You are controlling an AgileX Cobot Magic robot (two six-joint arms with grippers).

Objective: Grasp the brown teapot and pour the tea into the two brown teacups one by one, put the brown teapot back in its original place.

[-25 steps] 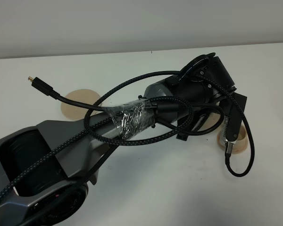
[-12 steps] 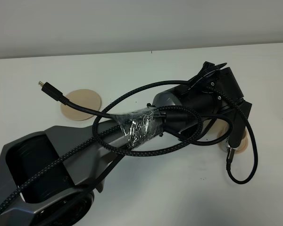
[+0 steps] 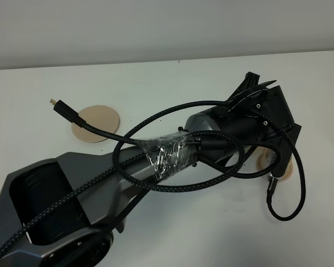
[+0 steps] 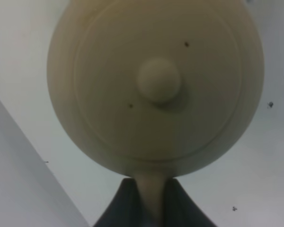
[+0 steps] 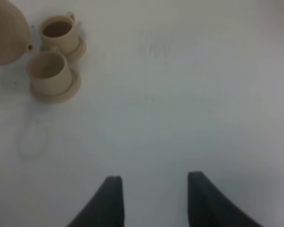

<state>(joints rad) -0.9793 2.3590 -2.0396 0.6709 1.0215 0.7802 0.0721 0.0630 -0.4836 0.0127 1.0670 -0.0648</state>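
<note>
White table (image 5: 189,85) spreads beneath both my arms. My left end effector (image 4: 150,201) is clamped tight on the loop handle of the brown teapot (image 4: 156,85), whose knobbed lid faces my wrist camera. My right end effector (image 5: 154,189) has its fingers spread wide over the table and holds nothing. Farther out, the teapot's spout sits just beside the first teacup (image 5: 59,30) and the second teacup (image 5: 49,71), each on its own saucer. The flat round saucer (image 3: 96,123) lies well apart from them, near my left arm.
</note>
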